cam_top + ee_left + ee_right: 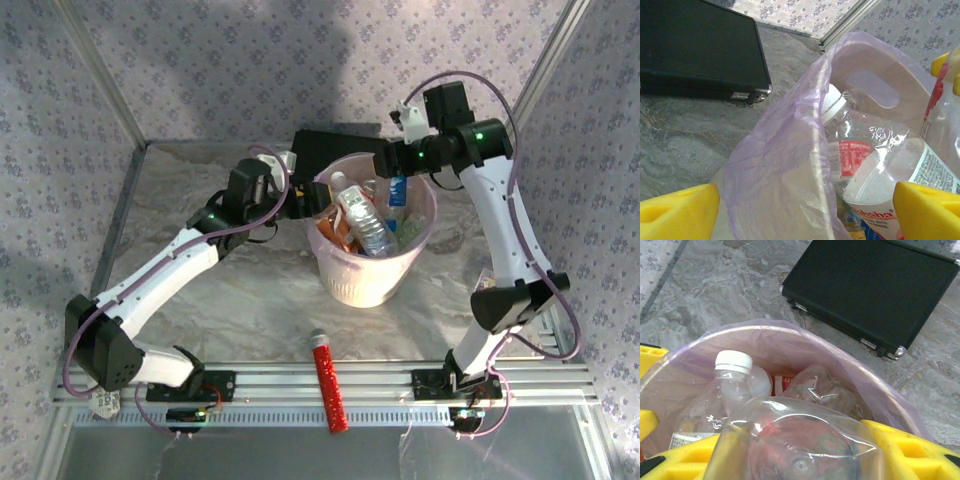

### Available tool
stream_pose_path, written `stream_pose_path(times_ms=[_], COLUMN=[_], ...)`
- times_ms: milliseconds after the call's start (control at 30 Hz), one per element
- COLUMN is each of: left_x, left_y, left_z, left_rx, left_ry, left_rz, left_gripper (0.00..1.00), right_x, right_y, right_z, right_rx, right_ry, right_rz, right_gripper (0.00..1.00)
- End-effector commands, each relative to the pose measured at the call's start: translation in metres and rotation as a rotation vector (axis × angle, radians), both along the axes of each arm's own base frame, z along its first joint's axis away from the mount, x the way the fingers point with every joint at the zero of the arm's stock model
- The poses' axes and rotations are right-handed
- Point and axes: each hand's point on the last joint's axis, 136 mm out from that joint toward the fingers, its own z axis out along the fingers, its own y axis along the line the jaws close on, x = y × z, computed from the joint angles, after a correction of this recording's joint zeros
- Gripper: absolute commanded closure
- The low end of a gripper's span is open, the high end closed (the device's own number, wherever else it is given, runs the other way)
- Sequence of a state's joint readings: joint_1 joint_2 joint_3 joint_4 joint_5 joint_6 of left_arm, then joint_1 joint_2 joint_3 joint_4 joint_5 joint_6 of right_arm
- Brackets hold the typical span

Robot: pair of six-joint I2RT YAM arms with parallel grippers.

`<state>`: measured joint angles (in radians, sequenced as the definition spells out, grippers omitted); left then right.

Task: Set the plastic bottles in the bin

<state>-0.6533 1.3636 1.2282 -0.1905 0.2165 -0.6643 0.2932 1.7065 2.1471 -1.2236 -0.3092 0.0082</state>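
Several bottles [362, 222] already fill the bin [372, 288] at the frame's centre; the right pincer [382, 161] grips a clear bottle [800, 445] above its rim. Dropping seems in hand, needing only release; the left pincer [300, 205] gapes at the bin's left rim.

Clear glossy plastic bottles [880, 165]; translucent smooth plastic bin [365, 285], lined with thin wrinkled lilac film [775, 170]; black matt fine-textured box [875, 285], bright metal corners; smooth grey marbled table [250, 290]; matt yellow foam pads [680, 212]
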Motion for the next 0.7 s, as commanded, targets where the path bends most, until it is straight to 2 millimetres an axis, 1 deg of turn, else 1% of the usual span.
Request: stream_pose_path(times_ms=[0,67,167,233,267,300,367,467,567,667], left_x=[0.002,0.002,0.003,0.004,0.003,0.004,0.004,0.005,0.005,0.007], left_y=[-0.001,-0.001,-0.001,-0.001,-0.001,-0.001,-0.001,0.001,0.003,0.006], left_z=[0.012,0.013,0.014,0.014,0.015,0.014,0.015,0.016,0.018,0.018], left_rx=[-0.001,0.001,0.005,0.005,0.006,0.007,0.008,0.012,0.012,0.014], left_ry=[-0.028,-0.031,-0.033,-0.033,-0.036,-0.034,-0.036,-0.040,-0.044,-0.046], left_rz=[0.005,0.007,0.007,0.010,0.008,0.009,0.009,0.013,0.019,0.030], left_gripper=[0.11,0.11,0.11,0.11,0.11,0.11,0.11,0.11,0.11,0.11], right_x=[-0.015,-0.016,-0.019,-0.021,-0.022,-0.022,-0.023,-0.022,-0.020,-0.015], right_y=[-0.013,-0.015,-0.009,-0.004,-0.001,0.002,0.007,0.003,-0.010,-0.023], right_z=[-0.008,-0.012,-0.021,-0.028,-0.028,-0.024,-0.012,0.019,0.040,0.044], right_rx=[-0.105,-0.128,-0.134,-0.145,-0.138,-0.121,-0.076,-0.014,0.019,0.018], right_ry=[0.065,0.089,0.135,0.156,0.154,0.140,0.103,0.004,-0.064,-0.085], right_rz=[0.009,0.011,0.047,0.071,0.080,0.087,0.088,0.046,-0.013,-0.069], right_gripper=[0.49,0.49,0.48,0.43,0.39,0.33,0.27,0.18,0.16,0.20])
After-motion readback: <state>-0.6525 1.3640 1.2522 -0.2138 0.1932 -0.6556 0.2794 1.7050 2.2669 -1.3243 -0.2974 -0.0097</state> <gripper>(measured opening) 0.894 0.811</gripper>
